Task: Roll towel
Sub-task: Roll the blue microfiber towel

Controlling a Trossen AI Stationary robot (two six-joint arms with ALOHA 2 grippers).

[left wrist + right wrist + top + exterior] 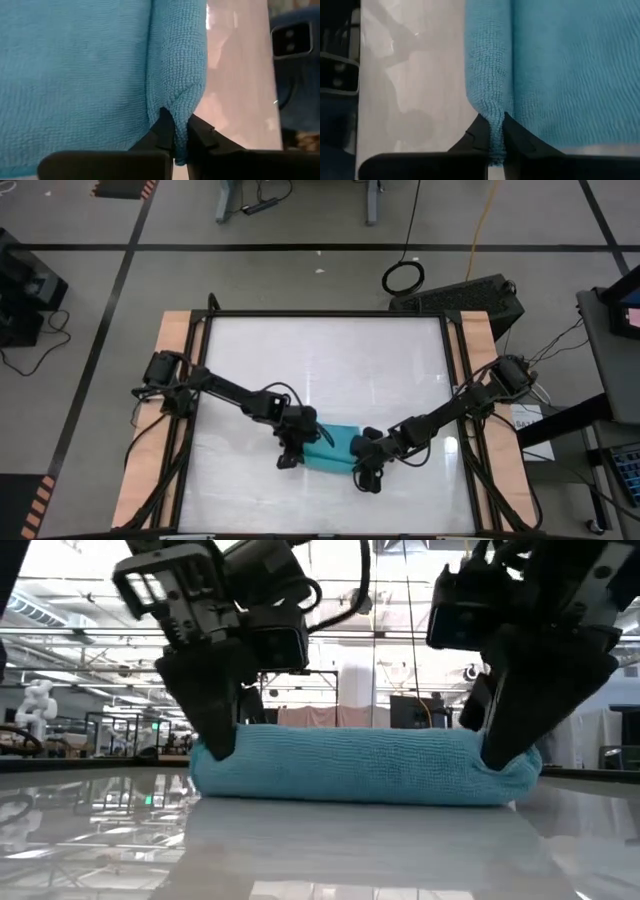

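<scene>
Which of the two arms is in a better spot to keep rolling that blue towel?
Neither: the left gripper and right gripper each pinch one end of the towel, so both should probably roll together.

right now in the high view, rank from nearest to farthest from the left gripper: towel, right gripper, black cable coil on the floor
1. towel: pinched at its left end by the left gripper.
2. right gripper: at the towel's other end.
3. black cable coil: on the floor beyond the table's far edge.

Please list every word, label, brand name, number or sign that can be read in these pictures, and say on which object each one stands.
None can be read.
Towel: plain cloth, no label or print.
White table: no markings.
White label beside the table: some print, too small to read.
</scene>
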